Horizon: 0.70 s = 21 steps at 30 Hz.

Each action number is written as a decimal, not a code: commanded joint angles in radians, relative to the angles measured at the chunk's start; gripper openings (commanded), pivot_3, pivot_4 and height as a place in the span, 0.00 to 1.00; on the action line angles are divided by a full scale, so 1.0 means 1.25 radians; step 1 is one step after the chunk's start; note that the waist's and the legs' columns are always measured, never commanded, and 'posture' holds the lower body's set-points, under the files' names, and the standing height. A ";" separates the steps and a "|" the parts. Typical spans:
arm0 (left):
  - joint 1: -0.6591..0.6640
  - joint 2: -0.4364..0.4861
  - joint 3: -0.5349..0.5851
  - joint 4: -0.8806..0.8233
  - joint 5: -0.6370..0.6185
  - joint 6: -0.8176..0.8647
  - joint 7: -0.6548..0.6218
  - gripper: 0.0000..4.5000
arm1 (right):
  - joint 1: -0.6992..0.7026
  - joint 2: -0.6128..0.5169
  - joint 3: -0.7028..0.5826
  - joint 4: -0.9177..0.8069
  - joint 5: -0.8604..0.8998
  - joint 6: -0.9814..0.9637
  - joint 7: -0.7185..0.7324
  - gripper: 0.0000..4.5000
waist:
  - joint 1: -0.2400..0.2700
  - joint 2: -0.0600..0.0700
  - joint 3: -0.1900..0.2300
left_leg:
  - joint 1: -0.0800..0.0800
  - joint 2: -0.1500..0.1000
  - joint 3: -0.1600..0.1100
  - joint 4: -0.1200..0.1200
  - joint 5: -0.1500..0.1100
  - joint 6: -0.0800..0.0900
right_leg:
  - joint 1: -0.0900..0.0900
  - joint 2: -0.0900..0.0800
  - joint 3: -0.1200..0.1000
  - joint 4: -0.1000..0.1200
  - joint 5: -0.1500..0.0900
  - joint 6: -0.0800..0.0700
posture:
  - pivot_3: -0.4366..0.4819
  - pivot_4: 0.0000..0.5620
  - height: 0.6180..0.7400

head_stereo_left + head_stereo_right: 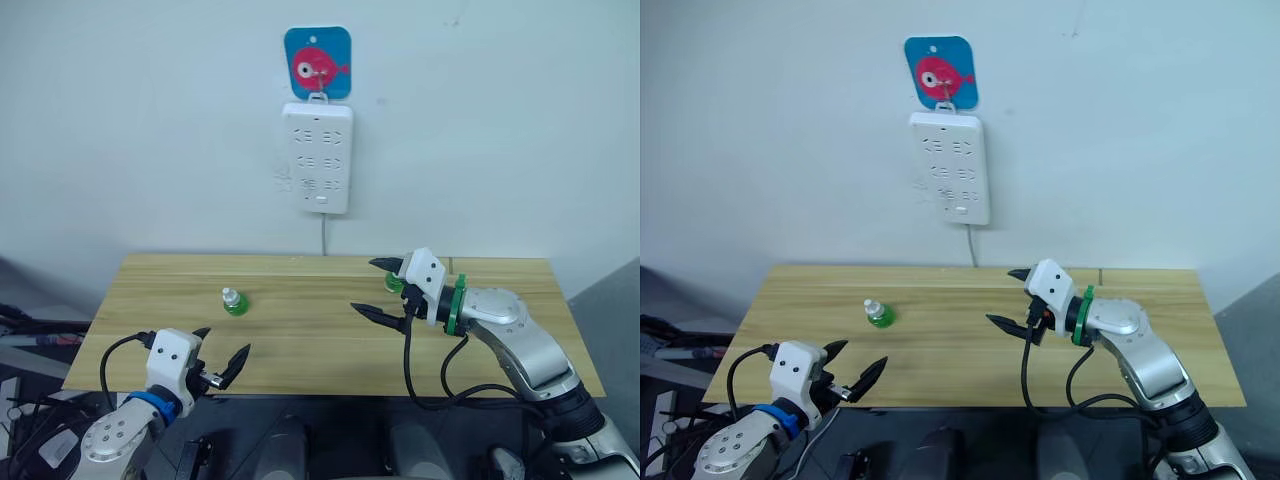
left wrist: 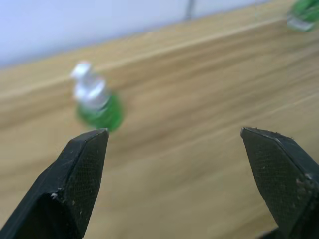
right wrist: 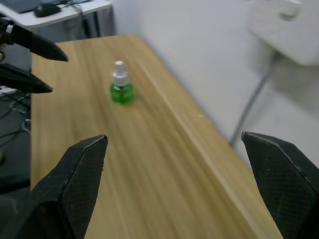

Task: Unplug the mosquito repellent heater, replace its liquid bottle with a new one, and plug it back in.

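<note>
Your capped bottle (image 1: pixel 235 302) stands upright on the table (image 1: pixel 300 340), well left of the power strip's (image 1: pixel 318 157) cord. Your left claw (image 1: pixel 222 357) hangs wide open and empty near it. Your right claw (image 1: pixel 378 288) also gapes empty, a green object (image 1: pixel 395 284) just behind it.

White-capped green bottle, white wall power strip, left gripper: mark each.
White-capped green bottle (image 1: pixel 235 303): left eye view, on its green body.
White wall power strip (image 1: pixel 319 157): left eye view, its face.
Left gripper (image 1: pixel 222 356): left eye view, between fingertips.
</note>
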<state>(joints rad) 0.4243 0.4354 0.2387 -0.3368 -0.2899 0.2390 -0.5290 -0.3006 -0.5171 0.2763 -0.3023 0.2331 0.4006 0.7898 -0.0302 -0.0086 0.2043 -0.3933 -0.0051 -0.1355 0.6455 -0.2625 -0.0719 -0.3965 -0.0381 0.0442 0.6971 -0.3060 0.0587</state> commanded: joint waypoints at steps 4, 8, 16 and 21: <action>0.039 -0.052 0.063 0.129 -0.020 -0.050 0.020 1.00 | -0.066 -0.038 0.023 -0.098 0.013 0.071 0.059 1.00 | 0.001 -0.003 0.002 | 0.004 0.000 0.000 -0.001 -0.001 0.001 | 0.007 -0.001 -0.001 -0.008 0.000 0.001 | 0.53 0.37 0.95; -0.004 -0.055 0.060 0.154 -0.007 -0.030 0.052 1.00 | -0.089 -0.033 0.036 -0.125 0.014 0.113 0.056 1.00 | 0.006 -0.005 0.004 | 0.004 0.000 -0.002 -0.001 -0.001 0.000 | 0.007 -0.001 -0.002 -0.008 0.000 0.001 | 0.52 0.40 0.95; -0.171 -0.032 -0.006 0.303 0.074 -0.083 0.062 1.00 | -0.111 -0.018 0.061 -0.214 0.037 0.234 0.033 1.00 | -0.002 -0.005 0.023 | 0.005 0.000 -0.001 -0.001 -0.001 0.000 | 0.008 -0.001 -0.002 -0.007 0.000 0.001 | 0.45 0.53 0.95; -0.252 -0.043 -0.004 0.414 0.092 -0.110 0.090 1.00 | -0.104 -0.025 0.063 -0.270 0.065 0.313 0.021 1.00 | -0.012 -0.006 0.042 | 0.005 0.000 -0.001 -0.001 -0.001 0.001 | 0.007 -0.001 -0.001 -0.007 0.001 0.000 | 0.40 0.61 0.95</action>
<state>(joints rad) 0.1138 0.3811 0.2265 0.1559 -0.1855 0.1243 -0.4305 -0.4260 -0.5446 0.3584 -0.5862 0.2967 0.7709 0.8230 -0.0446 -0.0165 0.2568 -0.3871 -0.0048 -0.1364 0.6442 -0.2634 -0.0710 -0.3872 -0.0393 0.0427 0.6886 -0.3049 0.0587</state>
